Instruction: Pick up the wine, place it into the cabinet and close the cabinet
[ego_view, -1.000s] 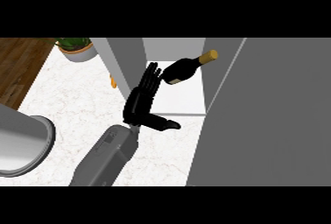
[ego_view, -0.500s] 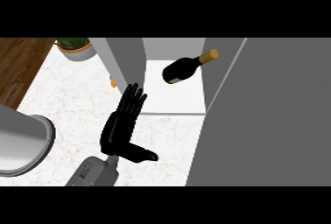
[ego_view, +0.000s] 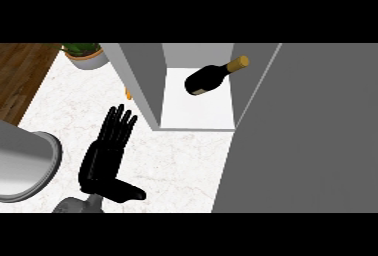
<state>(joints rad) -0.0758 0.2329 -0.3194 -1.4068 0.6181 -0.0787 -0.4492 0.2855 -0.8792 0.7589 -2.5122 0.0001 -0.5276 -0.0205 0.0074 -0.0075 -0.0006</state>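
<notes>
The wine bottle (ego_view: 209, 78) is dark with a tan cork end and lies on its side on the white floor of the open cabinet (ego_view: 199, 116), neck pointing up-right. My left hand (ego_view: 105, 156) is open over the marble counter, below and left of the cabinet. Its fingers are straight and point up toward the cabinet's left side wall, its thumb sticks out to the right, and it holds nothing. The right hand does not show.
The cabinet's large grey right door (ego_view: 310, 135) stands open and fills the right side. A potted plant (ego_view: 86, 54) sits at the back left, with a small orange item (ego_view: 127, 93) beside the left side wall. A grey round vessel (ego_view: 22, 167) is at the left edge.
My left hand has drawn back down and to the left, away from the bottle and out of the cabinet. The bottle stays lying inside.
</notes>
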